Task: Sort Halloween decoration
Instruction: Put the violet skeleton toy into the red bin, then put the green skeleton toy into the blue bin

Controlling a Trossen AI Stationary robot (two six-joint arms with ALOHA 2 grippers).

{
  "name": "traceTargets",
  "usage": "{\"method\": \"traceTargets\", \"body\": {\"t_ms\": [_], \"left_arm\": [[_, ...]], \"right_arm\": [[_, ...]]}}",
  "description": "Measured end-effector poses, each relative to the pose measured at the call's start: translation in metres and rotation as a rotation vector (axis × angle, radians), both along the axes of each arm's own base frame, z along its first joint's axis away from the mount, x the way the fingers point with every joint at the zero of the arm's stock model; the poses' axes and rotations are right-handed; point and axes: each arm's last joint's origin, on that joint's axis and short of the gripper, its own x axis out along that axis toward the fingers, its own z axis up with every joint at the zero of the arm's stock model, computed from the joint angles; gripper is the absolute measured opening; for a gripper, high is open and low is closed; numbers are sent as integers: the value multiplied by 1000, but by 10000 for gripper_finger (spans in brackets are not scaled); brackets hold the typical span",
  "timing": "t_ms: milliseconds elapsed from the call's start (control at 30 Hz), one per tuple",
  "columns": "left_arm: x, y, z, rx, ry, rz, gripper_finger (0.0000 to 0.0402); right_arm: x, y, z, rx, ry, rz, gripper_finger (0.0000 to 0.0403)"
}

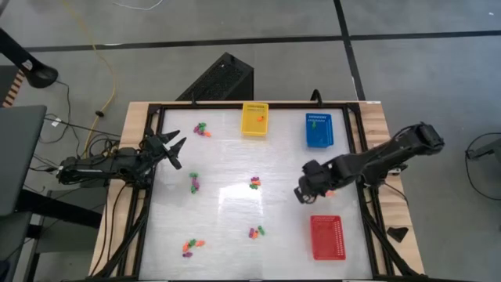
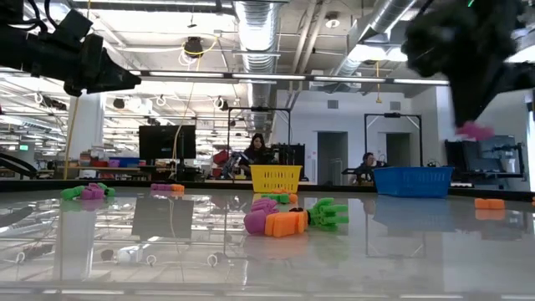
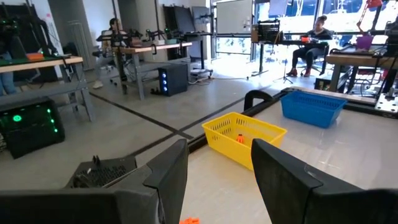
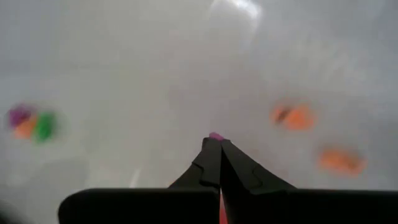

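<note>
- Right gripper (image 1: 300,193): raised over the table's right-centre, between the blue perforated plastic basket (image 1: 318,130) and the red perforated plastic basket (image 1: 326,236). Fingers (image 4: 208,163) pressed together on a tiny purple trinket (image 4: 215,135); only its tip shows at the fingertips. In the low view the piece appears as a small pink-purple blob (image 2: 476,130) under the dark gripper, well clear of the surface.
- Left gripper (image 1: 174,149): parked at the table's left edge, approx. level with the far baskets, off the surface. Jaws part open, nothing between them; fingers (image 3: 169,177) frame the yellow perforated plastic basket (image 3: 244,139).
- Yellow basket: far edge, centre; holds one small orange item (image 3: 240,139).
- Blue basket: far edge, right of yellow; a small orange/green speck inside (image 1: 315,123), type unclear at this res.
- Loose orange, green and purple Halloween trinkets on the white glossy tabletop (image 1: 235,211), in clusters: far-left (image 1: 203,129), left-centre (image 1: 194,183), centre (image 1: 254,183), near-centre (image 1: 256,232), near-left (image 1: 192,247).
- Orange pieces (image 4: 298,116) lie on the surface just beneath the right gripper.
- Seated persons (image 2: 255,150) visible in the room beyond.
</note>
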Motion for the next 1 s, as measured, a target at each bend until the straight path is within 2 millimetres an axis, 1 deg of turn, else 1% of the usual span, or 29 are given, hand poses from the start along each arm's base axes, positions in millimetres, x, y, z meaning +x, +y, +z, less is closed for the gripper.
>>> {"method": "traceTargets", "body": {"t_ms": [100,233,333,467,600,733,900,1000], "left_arm": [[0,0,0,0,3,0,169],[0,0,0,13,17,1,169],[0,0,0,14,17,1,169],[0,0,0,12,13,-16,169],[1,-1,2,30,-2,-42,169],[0,-1,5,28,-35,-44,169],[1,-2,5,30,-37,-96,169],[2,-3,5,24,-44,-113,169]], "right_arm": [[-6,23,3,116,0,-32,24],[-20,54,2,201,31,-120,24],[-30,76,-4,226,80,-180,30],[-41,95,-15,207,127,-246,53],[-43,106,-26,176,158,-243,79],[-42,108,-29,172,163,-240,104],[-43,107,-19,222,120,-221,131],[-42,104,-12,165,70,-192,138]]}}
